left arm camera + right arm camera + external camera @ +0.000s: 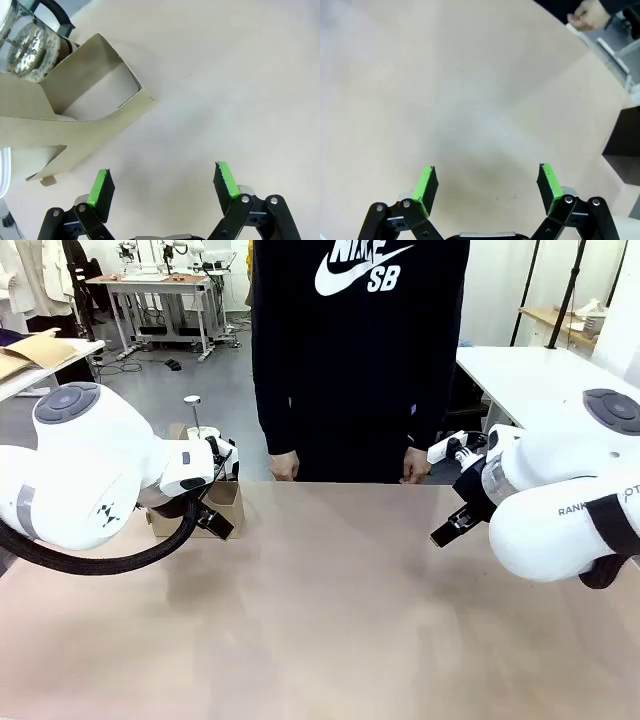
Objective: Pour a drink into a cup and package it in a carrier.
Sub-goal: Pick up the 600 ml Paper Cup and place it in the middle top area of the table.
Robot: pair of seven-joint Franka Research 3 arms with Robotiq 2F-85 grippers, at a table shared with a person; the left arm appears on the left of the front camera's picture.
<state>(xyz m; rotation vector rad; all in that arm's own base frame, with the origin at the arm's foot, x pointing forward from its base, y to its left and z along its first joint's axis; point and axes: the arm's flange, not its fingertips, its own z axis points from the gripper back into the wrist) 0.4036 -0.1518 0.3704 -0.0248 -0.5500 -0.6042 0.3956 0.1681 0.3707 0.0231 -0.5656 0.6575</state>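
Note:
The brown cardboard carrier (pixel 230 498) stands at the table's far left; in the left wrist view the carrier (pixel 85 75) lies upper left with one pocket open toward the camera. Behind it stands a glass carafe (pixel 22 45) with a metal plunger (pixel 193 405); I cannot make out the drink inside. The cup's white rim shows at the left edge of the left wrist view. My left gripper (pixel 164 182) hangs open just beside the carrier, holding nothing, and appears as the left gripper (pixel 212 518) in the front view. My right gripper (pixel 487 182) is open over bare tabletop at the right (pixel 452 528).
A person in a black sweatshirt stands at the far edge, hands (pixel 283 468) resting near the table; one hand (pixel 590 12) appears in the right wrist view. A black box (pixel 625 145) sits off the right gripper's side. The beige table (pixel 330 620) stretches between the arms.

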